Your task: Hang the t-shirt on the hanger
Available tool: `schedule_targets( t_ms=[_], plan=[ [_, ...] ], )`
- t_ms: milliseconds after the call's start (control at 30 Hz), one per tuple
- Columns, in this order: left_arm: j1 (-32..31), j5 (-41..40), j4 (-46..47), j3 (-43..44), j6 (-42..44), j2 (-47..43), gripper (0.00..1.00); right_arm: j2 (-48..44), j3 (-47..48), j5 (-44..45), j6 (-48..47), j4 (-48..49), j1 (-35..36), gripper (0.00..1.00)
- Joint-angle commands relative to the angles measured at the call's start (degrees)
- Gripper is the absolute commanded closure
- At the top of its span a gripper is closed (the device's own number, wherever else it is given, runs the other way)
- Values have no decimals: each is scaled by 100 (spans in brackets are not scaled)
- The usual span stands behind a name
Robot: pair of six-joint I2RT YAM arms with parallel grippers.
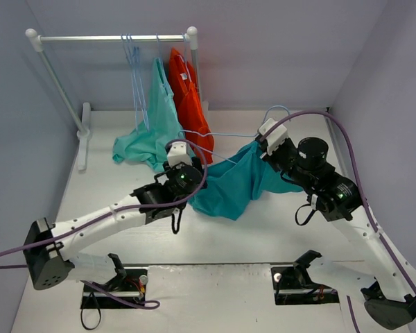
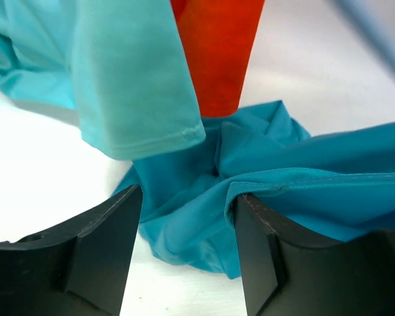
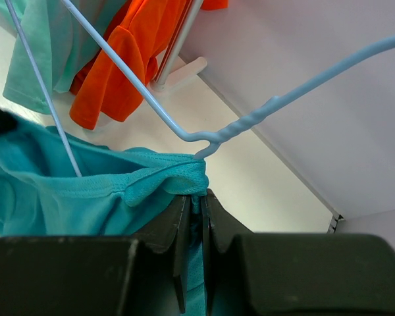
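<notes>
While my right gripper (image 3: 196, 197) is pinched fully closed on the ribbed hem of the deep teal cloth t-shirt (image 1: 236, 184), my left gripper (image 2: 187, 197) stands about half open. Soft teal folds lie in its gap and one stitched edge drapes over its right finger (image 2: 276, 263), but I am not clamping anything there.

The t-shirt is bunched at mid-table between my two arms. Its long axis runs from near left to far right, rising toward my right gripper, and the loose bulk sags onto the white table (image 1: 215, 243).

The thin pale-blue wire hanger (image 3: 243, 122) sits just above my right fingertips, its twisted neck touching the held hem. Its hook points far right, and its two straight arms spread away to the left, one of them passing down into the teal fabric.

Just beyond my left gripper hang a matte mint-green garment (image 1: 156, 125) and a bright orange garment (image 1: 187, 97), both on the white tubular rack (image 1: 111, 38) at the far left.
</notes>
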Motion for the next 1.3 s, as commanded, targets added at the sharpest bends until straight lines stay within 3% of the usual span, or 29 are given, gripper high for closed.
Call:
schedule_targets(
  t_ms=[0, 233, 400, 567, 767, 1033, 1267],
  plan=[
    [201, 266, 98, 83, 547, -586, 50, -209, -104, -53, 133, 574, 28, 100],
    [950, 1034, -457, 464, 1264, -1216, 87, -350, -321, -63, 133, 553, 30, 100],
    [1278, 1150, -835, 1075, 1770, -1325, 100, -372, -391, -144, 133, 553, 37, 100],
    [1597, 1699, -1443, 1920, 2122, -1049, 100, -355, -443, -273, 125, 545, 70, 100],
    [1610, 1822, -2118, 2863, 2267, -441, 100, -274, -398, -352, 89, 537, 116, 100],
    [1588, 2856, -2198, 2912, 1415, -135, 100, 35, -102, -205, 49, 575, 181, 100],
    [1522, 2836, -2226, 3266, 1076, -64, 100, 487, 255, 108, -149, 704, 503, 100]
  ],
)
